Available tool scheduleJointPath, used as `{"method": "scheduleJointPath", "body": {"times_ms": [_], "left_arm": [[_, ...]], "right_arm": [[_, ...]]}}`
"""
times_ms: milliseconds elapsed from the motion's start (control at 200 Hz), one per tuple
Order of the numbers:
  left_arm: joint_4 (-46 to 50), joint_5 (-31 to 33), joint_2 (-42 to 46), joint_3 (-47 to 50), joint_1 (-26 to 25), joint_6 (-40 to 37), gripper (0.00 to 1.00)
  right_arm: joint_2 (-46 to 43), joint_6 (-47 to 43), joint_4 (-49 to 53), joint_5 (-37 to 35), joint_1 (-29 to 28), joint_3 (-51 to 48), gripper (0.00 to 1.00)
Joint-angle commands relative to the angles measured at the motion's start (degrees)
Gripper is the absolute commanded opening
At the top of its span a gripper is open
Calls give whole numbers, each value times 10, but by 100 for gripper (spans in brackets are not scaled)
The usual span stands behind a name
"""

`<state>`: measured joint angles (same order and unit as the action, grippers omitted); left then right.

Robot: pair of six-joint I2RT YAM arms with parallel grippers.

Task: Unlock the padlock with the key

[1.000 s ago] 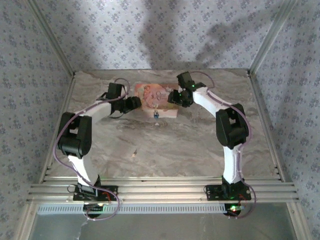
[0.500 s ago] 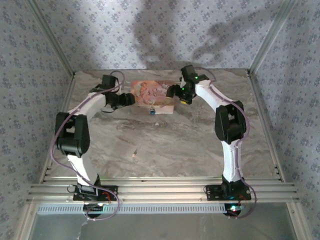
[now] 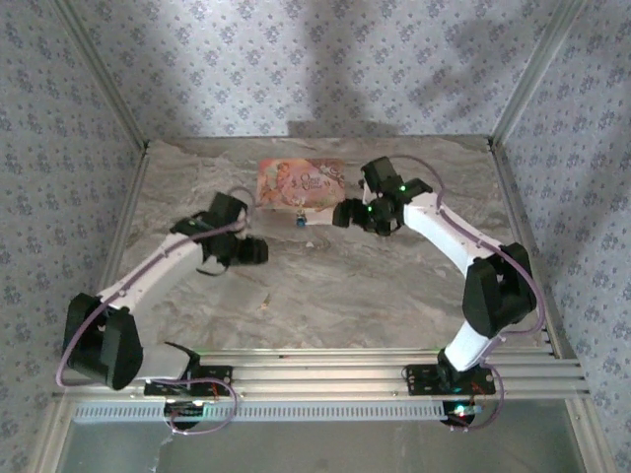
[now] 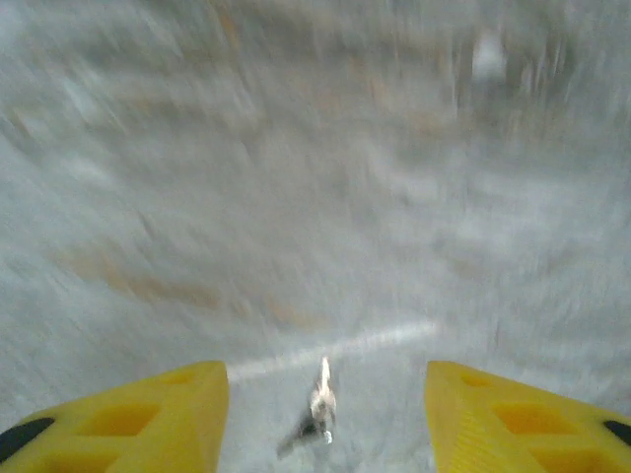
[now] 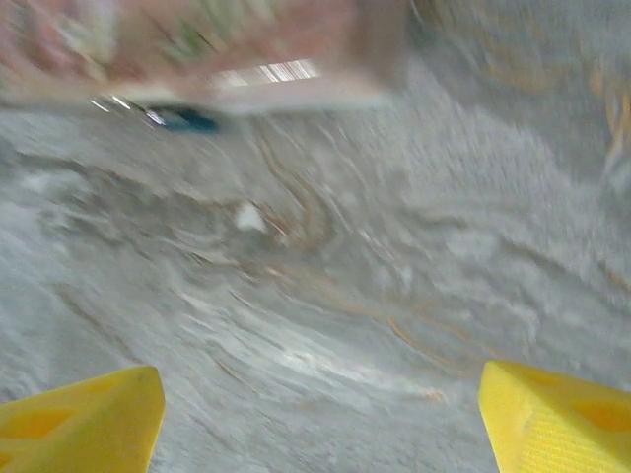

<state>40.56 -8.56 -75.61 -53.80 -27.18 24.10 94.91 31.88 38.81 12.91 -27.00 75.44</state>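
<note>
The padlock [image 3: 299,218] is a tiny dark teal lock lying on the table just in front of the pink box [image 3: 301,184]. In the blurred right wrist view the padlock [image 5: 192,121] sits under the box edge [image 5: 197,39], far ahead of my right gripper [image 5: 320,414], whose yellow fingers [image 5: 89,419] stand wide apart over bare table. From above, the right gripper [image 3: 345,215] is just right of the padlock. The key [image 3: 264,301] is a pale sliver near the table's middle. My left gripper [image 3: 254,251] is open, with the key [image 4: 321,402] lying between and ahead of its fingers [image 4: 148,419].
The marble tabletop [image 3: 375,286] is bounded by patterned walls and metal corner posts. An aluminium rail [image 3: 315,374] runs along the near edge by the arm bases. Both wrist views are motion-blurred.
Both grippers have drawn back from the pink box. The left arm swung toward the near side, bringing its gripper close to the key. The right gripper moved slightly nearer, beside the padlock.
</note>
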Motion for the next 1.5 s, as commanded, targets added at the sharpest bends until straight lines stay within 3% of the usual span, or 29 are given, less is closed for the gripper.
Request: {"method": "scheduleJointPath", "body": {"times_ms": [0, 235, 395, 809, 894, 1069, 1179, 1374, 1494], "left_arm": [[25, 50, 20, 34, -57, 72, 50], [19, 72, 5, 76, -138, 93, 45], [-14, 51, 1, 91, -144, 96, 42], [-89, 74, -88, 107, -144, 66, 35], [-101, 73, -98, 116, -145, 63, 28], [-75, 74, -94, 102, -144, 38, 0], [-61, 70, -67, 79, -144, 7, 0], [-68, 32, -71, -31, -130, -79, 0], [-111, -76, -111, -96, -104, -100, 0]], "right_arm": [[-12, 34, -34, -16, -5, -29, 84], [11, 37, -8, -24, -28, 3, 84], [10, 34, -8, -36, -42, 0, 84], [21, 63, -23, -39, -63, -35, 84], [22, 66, -29, -38, -66, -42, 84], [12, 74, -45, -21, -70, -56, 80], [-15, 101, -114, 15, -65, -96, 71], [-64, 140, -225, 65, -35, -137, 62], [-82, 151, -280, 86, -9, -157, 57]]}}
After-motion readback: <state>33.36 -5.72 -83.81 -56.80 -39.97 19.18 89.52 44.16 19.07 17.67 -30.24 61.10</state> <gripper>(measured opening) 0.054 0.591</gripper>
